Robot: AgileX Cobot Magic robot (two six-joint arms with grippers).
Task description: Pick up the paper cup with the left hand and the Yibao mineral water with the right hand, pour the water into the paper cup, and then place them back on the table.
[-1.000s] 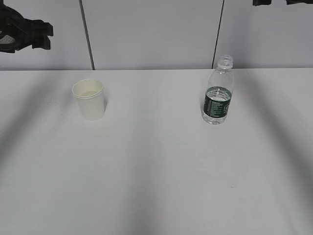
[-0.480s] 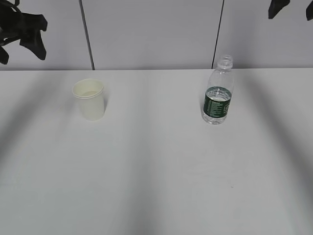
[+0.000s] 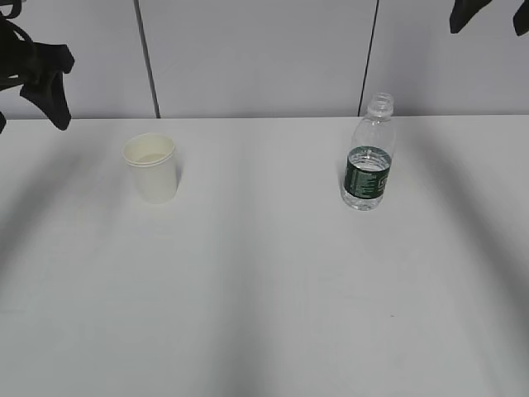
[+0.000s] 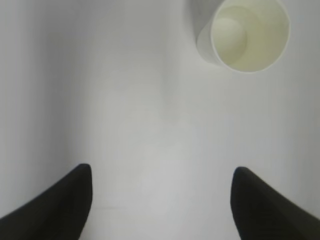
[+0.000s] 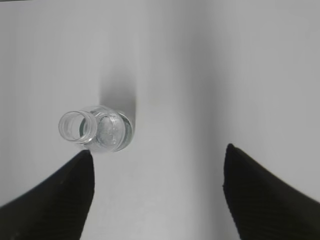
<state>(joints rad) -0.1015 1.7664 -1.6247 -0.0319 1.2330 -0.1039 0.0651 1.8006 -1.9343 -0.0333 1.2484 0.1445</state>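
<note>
Though frame edges crop both arms:
Left tool (image 4: 160,200): spread, empty.
Right tool (image 5: 157,192): spread, empty.
Paper cup (image 3: 150,168): cream, upright, possibly holding water.
Yibao mineral water (image 3: 367,153): uncapped, green-banded.

A bare robot test bench in a lab-like room.

A plain white table (image 3: 264,289) stands against pale grey wall panels (image 3: 256,58) split by dark seams; only a cup (image 3: 150,168) and a bottle (image 3: 368,154) stand on it, with black arm parts at the upper corners.

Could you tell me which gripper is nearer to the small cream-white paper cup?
Left. The left gripper hangs open above the table with the cream-white paper cup just ahead of it; the right gripper is over by the clear plastic water bottle.
</note>
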